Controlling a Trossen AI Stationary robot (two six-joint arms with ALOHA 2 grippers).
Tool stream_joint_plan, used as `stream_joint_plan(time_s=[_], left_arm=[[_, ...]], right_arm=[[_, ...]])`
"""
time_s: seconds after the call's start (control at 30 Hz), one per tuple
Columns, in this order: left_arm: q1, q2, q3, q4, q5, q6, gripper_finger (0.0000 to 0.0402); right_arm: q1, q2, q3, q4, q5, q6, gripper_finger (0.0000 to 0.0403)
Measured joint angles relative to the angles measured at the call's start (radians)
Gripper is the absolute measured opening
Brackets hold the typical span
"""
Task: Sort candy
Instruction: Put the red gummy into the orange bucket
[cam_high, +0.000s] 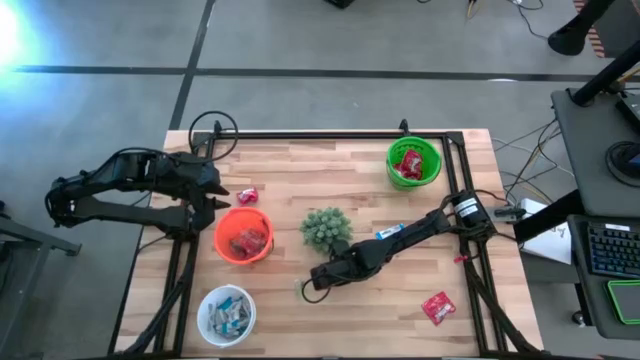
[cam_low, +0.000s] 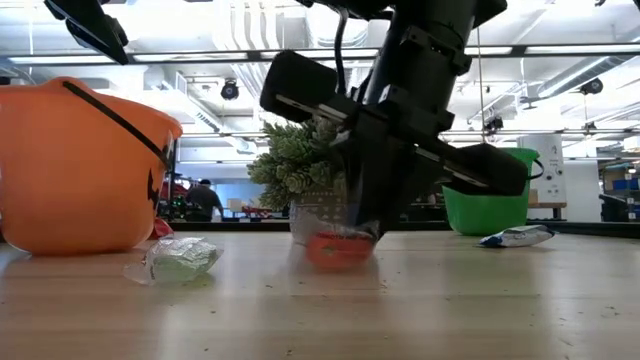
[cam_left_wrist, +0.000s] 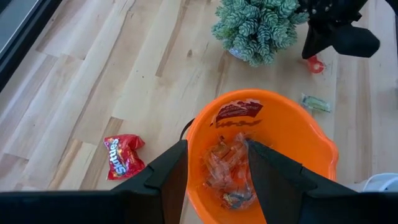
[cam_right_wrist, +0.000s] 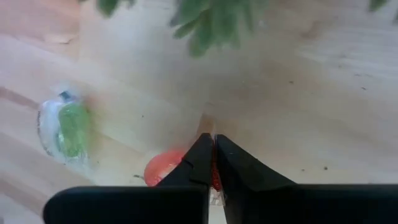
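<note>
Right fingers: pressed together on the wrapper of a small red candy (cam_right_wrist: 163, 169), pinching it right at the table (cam_high: 300, 330) surface; the dark fingertips (cam_right_wrist: 200, 163) meet with the clear wrapper edge between them.
Right gripper (cam_high: 320, 283): down at the table near its middle, just in front of the spiky green plant (cam_high: 326, 228); in the low view it stands nearly upright over the red candy.
Left fingers: parted, dark pads (cam_left_wrist: 168, 177) either side of open air, nothing seen between them but the bowl below.
Left gripper (cam_high: 218, 193): held above the table at the far rim of the orange bowl (cam_high: 243, 236), not touching it.
Green candy (cam_right_wrist: 65, 127): a small piece in clear wrap, lying on the wood just beside the red one, apart from it.
Orange bowl: holds several clear-wrapped sweets and a red-brown packet against its inner wall.
Red packet (cam_high: 247, 195): lying on the table just beside the orange bowl, near the left gripper.
Green bowl (cam_high: 414, 162): at the far right part of the table, with red packets in it.
White bowl (cam_high: 226, 313): near the front left corner, with blue-and-white bars in it.
Blue-and-white bar (cam_high: 389, 232): on the table beside the right arm, between plant and green bowl.
Second red packet (cam_high: 438, 307): alone on the wood near the front right corner.
</note>
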Motion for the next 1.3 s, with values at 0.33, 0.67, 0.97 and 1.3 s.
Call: stream_joint_plan(time_s=[0.33,0.67,0.97,1.3], left_arm=[[0.000,0.000,0.000,0.000,0.017,-0.001,0.0150],[0.000,0.000,0.000,0.088,0.223,-0.052,0.0150],[0.000,0.000,0.001,0.334,0.358,-0.132,0.0170],[0.000,0.004,0.001,0.420,0.304,-0.222,0.0196]], right_arm=[[0.000,-0.001,0.134,-0.006,-0.003,-0.110,0.0008],[0.000,-0.002,0.417,-0.011,0.145,-0.342,0.0008],[-0.071,-0.002,0.632,-0.045,0.335,-0.625,0.0008],[-0.198,-0.002,0.686,-0.045,0.397,-0.745,0.0008]])
